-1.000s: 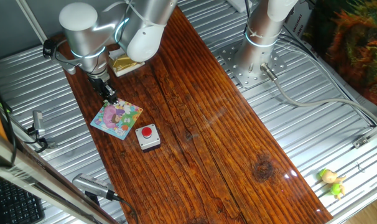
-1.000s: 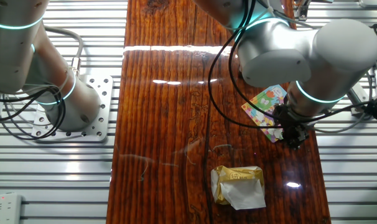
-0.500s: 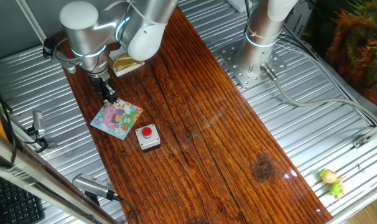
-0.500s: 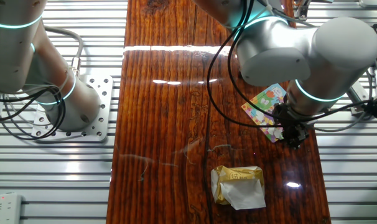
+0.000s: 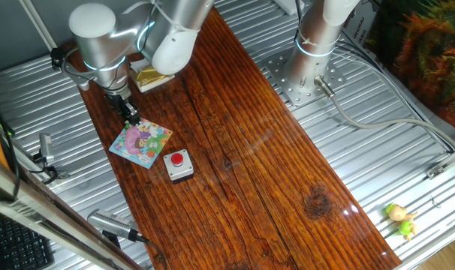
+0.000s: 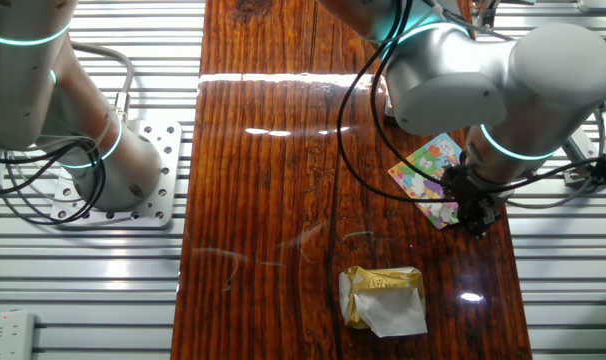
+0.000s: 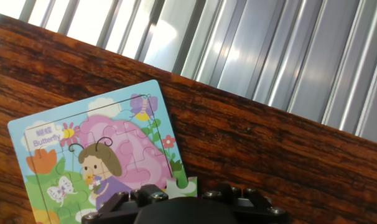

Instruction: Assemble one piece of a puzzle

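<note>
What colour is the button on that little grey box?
Red button, clearest in the fixed view showing the grey box.

You see the gripper (image 6: 477, 222) low at the near-right corner of the puzzle (image 6: 430, 177), w/ the arm covering part of the board; jaw state is not readable here. The puzzle lies flat on the wood table (image 6: 273, 170), near its right edge. A yellowish-gold box (image 6: 383, 298) sits below it, apart.

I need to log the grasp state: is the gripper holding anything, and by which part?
It cannot be told: the gripper sits at the puzzle corner, its fingertips hidden.
</note>
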Controlling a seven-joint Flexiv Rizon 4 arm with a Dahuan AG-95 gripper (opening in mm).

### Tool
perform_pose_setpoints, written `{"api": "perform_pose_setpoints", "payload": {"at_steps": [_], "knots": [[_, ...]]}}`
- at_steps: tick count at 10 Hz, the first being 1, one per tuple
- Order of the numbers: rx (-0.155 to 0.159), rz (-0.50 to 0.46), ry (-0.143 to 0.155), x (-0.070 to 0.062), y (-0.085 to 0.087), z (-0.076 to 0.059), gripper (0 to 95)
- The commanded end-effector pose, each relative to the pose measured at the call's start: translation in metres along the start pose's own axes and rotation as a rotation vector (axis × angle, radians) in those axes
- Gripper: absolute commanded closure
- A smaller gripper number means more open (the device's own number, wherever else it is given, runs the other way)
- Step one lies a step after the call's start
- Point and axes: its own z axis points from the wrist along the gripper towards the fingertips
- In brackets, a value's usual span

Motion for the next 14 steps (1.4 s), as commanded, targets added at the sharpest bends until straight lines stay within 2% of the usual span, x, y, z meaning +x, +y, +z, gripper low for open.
{"api": "perform_pose_setpoints", "payload": {"at_steps": [1,14], "knots": [[0.000,0.001,-0.004,0.0000,-0.0001,-0.0004,38.0],[-0.009,0.041,-0.010,0.0016,0.0015,0.0020,38.0]]}}
